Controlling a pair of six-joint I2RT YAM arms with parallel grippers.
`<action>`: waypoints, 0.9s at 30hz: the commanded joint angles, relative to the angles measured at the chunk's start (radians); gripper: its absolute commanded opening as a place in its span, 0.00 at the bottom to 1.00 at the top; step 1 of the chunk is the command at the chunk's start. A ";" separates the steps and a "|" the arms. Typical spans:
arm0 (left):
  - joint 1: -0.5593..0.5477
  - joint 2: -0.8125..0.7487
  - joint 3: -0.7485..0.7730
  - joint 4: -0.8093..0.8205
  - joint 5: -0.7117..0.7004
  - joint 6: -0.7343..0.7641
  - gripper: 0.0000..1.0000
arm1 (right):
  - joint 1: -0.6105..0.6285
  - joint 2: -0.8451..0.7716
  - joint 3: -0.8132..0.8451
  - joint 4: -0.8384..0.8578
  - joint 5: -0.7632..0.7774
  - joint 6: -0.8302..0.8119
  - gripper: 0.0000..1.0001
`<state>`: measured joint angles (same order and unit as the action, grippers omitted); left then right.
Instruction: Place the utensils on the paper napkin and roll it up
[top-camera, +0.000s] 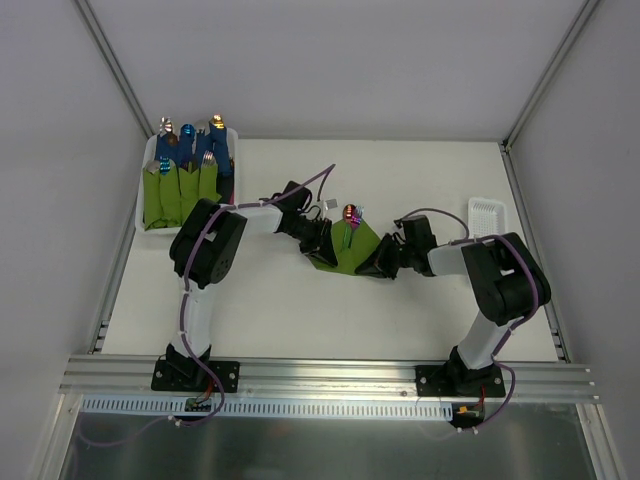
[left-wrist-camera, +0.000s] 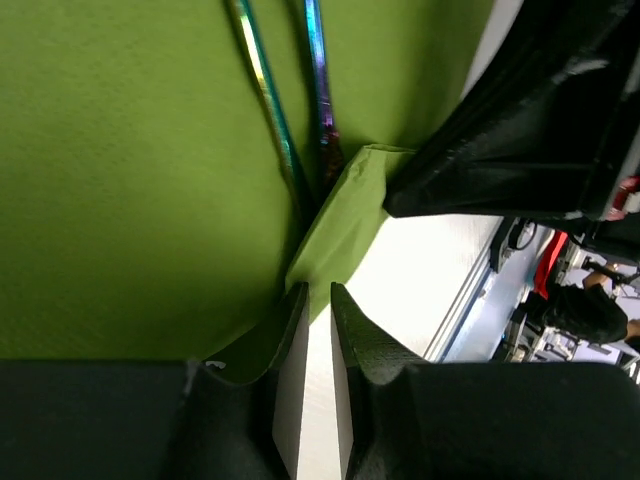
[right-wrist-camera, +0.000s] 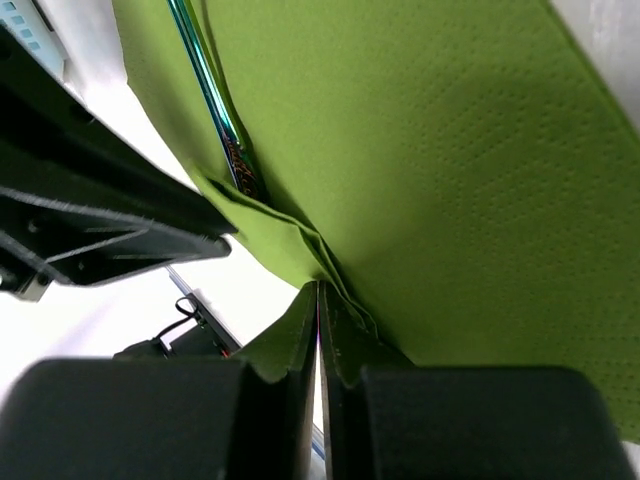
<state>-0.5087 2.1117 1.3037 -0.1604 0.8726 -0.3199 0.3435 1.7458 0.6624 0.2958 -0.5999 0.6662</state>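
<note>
The left gripper has its two fingers almost together, with only a thin slit between them and bare table showing through it. Their tips sit at the folded-over corner of the one paper napkin. I cannot tell whether they nip the paper.

The right gripper has its two fingers pressed together with no gap. They are clamped on the napkin's edge, where the creases gather at their tips.

Two utensils lie side by side on the green sheet. Their slim iridescent handles run toward 12 o'clock in the left wrist view and end just beside the turned-up corner. The right wrist view shows only one of them, at 11 o'clock from the fingertips.

From above, the napkin lies mid-table, with the left gripper at its 9 o'clock and the right gripper at its 4 o'clock. A shiny reddish utensil head sticks out past the napkin at 12 o'clock.

At the table's 10 o'clock, one white bin holds four green rolled bundles with a row of blue ones behind them. One small white tray sits at 2 o'clock.
</note>
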 joint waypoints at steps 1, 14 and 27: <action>0.007 0.019 0.032 0.021 -0.044 -0.028 0.15 | -0.009 -0.023 0.028 -0.080 0.029 -0.056 0.07; 0.013 0.041 0.003 0.021 -0.058 -0.050 0.12 | -0.011 -0.013 0.187 -0.005 -0.050 -0.054 0.11; 0.030 0.047 0.011 0.019 -0.050 -0.056 0.13 | -0.023 0.156 0.192 0.259 -0.190 0.055 0.09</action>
<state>-0.4931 2.1395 1.3083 -0.1417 0.8619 -0.3836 0.3332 1.8973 0.8646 0.4297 -0.7265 0.6815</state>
